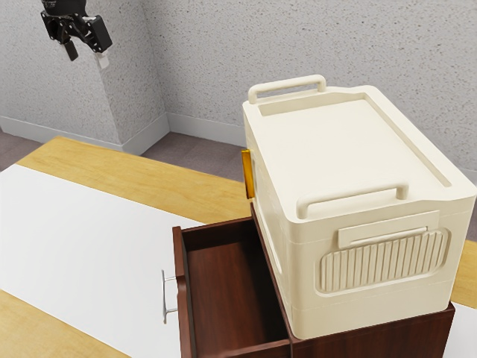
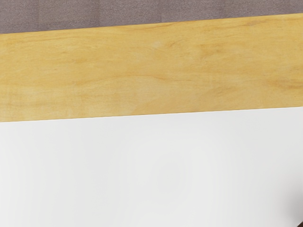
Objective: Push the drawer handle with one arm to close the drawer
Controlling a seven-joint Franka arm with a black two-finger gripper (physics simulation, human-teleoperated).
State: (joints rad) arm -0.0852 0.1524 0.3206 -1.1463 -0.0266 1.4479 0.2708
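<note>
Jaws apart, gripper (image 1: pixel 86 55) empty; handle (image 1: pixel 164 298) toward half-past five, exterior view. Drawer (image 1: pixel 229 298) looks rigid, moderately heavy; push slick handle mid-bar, squarely.

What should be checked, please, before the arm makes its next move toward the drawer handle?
1. Drawer is open, so there is something to close: ok.
2. Handle is visible on the outside of the drawer front: ok.
3. Gripper holds nothing, its fingers apart: ok.
4. Gripper is at the handle, ready to push: not ok; it is high up and well away from it.
5. Cream box rests on top of the cabinet, not in the drawer: ok.
6. Drawer will slide freely: cannot tell.
</note>
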